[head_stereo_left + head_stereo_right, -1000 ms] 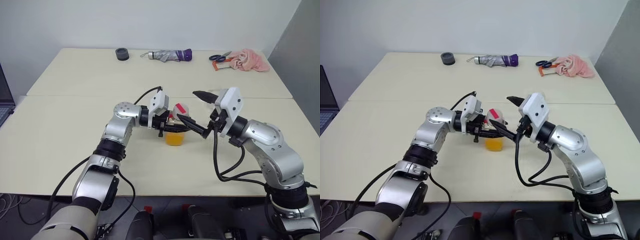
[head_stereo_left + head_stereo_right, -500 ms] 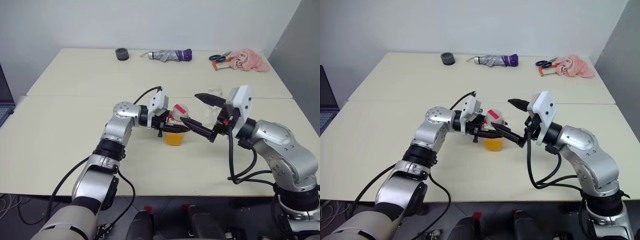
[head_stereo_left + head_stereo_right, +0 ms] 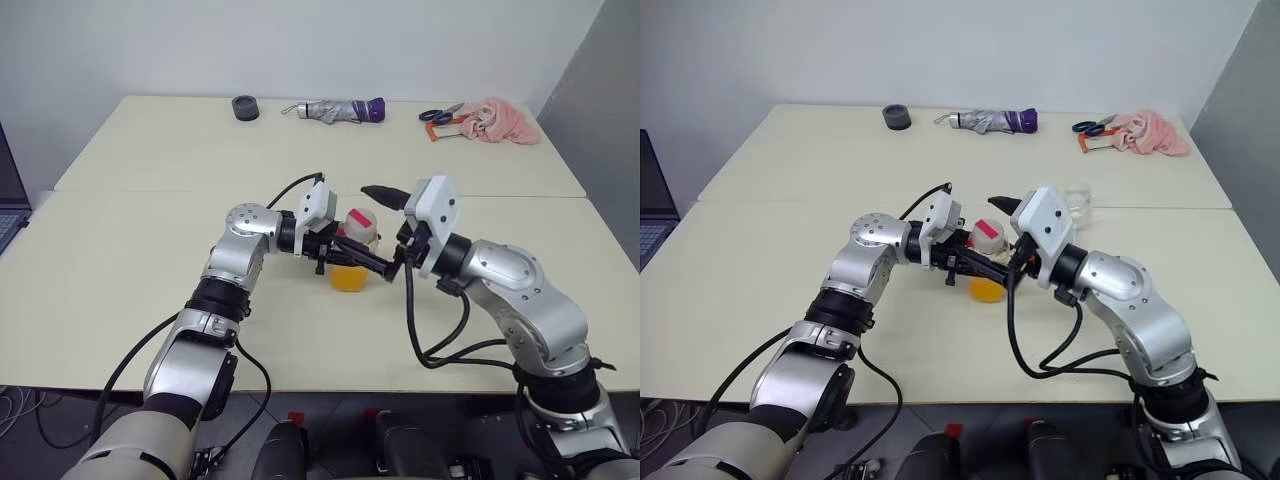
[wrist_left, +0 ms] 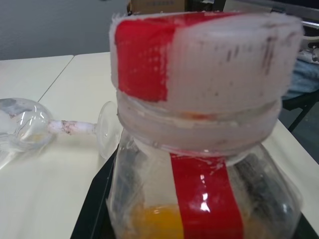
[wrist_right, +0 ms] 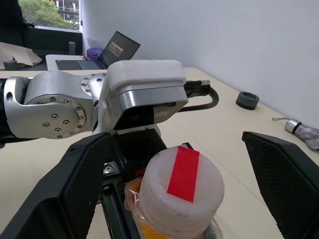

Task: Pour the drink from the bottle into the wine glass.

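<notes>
Left eye view takes in the broad cream table, where the left gripper has its fingers clenched on the small clear plastic bottle with a red label stripe. The bottle is held upright above the table with its white, red-taped cap on. The right gripper has its black fingers spread wide, one beyond the cap and one on its near side, grasping nothing.

The bottle looks light and a little squashy, its wall likely to give under a hard squeeze, so the grip low on the body suits; the ridged cap is the place for the right fingers to close. The translucent orange-yellow drink fills only the bottom, so it should slosh little.

The clear stemmed wine glass is thin and fragile. Left wrist view shows it beyond the bottle, with its stem running sideways. Right wrist view shows the cap sitting between the spread fingers, touching neither.
</notes>
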Robot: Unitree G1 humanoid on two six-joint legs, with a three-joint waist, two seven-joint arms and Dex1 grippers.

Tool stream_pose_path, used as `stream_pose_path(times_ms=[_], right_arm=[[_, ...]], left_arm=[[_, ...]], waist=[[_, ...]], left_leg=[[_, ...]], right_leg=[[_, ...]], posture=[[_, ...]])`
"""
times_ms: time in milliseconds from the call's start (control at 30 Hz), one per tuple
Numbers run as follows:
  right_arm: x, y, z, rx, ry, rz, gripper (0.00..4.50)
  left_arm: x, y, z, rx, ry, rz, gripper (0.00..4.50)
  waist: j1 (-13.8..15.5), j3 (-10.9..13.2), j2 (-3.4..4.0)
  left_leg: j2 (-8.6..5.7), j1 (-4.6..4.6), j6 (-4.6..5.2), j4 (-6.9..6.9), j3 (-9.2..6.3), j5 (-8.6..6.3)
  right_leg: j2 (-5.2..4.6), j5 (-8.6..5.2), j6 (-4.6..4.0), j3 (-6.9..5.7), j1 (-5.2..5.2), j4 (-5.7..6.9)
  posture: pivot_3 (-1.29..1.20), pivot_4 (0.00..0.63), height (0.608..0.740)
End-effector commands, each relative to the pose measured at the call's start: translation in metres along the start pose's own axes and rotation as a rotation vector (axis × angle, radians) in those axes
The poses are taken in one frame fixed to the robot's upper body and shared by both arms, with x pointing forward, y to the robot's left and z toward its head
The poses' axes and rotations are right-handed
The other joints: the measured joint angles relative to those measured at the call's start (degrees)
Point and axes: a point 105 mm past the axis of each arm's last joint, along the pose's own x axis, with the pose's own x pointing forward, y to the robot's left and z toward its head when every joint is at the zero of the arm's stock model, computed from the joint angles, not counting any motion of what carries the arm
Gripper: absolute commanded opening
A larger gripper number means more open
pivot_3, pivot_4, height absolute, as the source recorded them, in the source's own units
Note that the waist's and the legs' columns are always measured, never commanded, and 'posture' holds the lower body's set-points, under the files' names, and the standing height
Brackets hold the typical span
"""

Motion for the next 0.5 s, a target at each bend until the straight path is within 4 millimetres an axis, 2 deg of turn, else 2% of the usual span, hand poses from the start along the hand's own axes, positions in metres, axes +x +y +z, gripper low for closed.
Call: stream_pose_path(times_ms=[33, 500], right_arm=[[-0.003, -0.008, 0.010, -0.045, -0.033, -0.040, 4.50], [-0.013, -0.020, 0.003, -0.039, -0.004, -0.086, 4.50]], left_arm=[[-0.001, 0.005, 0.018, 0.068, -0.025, 0.001, 1.72], [-0.002, 0.003, 0.016, 0.065, -0.020, -0.002, 1.72]], waist=[[0.00, 0.00, 0.00], [0.01, 0.00, 0.00]], left_leg=[[0.00, 0.00, 0.00, 0.00, 0.00, 0.00], [0.00, 0.01, 0.00, 0.00, 0.00, 0.00]], right_leg=[[0.00, 0.00, 0.00, 0.00, 0.00, 0.00], [0.00, 0.00, 0.00, 0.00, 0.00, 0.00]], posture=[[0.00, 0.150, 0.740], [0.00, 0.150, 0.740]])
